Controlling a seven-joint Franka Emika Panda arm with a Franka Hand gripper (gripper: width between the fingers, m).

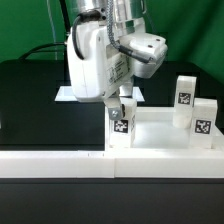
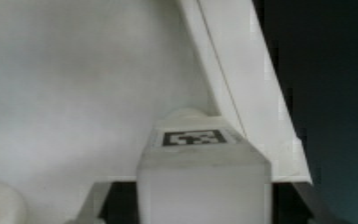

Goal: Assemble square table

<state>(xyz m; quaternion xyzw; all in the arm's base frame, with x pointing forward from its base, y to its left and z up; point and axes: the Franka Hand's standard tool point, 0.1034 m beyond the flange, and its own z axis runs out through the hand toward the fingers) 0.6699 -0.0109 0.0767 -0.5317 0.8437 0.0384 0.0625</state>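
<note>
The square table top (image 1: 160,128) lies flat and white at the exterior view's right. Two white tagged legs (image 1: 185,95) (image 1: 203,120) stand upright at its right side. My gripper (image 1: 121,103) is shut on a third white leg (image 1: 120,122), held upright at the top's near left corner. In the wrist view this leg (image 2: 197,165) with its tag fills the space between my dark fingers (image 2: 119,203). The top's flat surface (image 2: 87,80) and raised rim (image 2: 238,90) lie beneath it. Whether the leg touches the top is hidden.
A long white wall (image 1: 60,165) runs along the front of the black table. The marker board (image 1: 66,96) lies behind the arm at the exterior view's left. A green backdrop stands behind.
</note>
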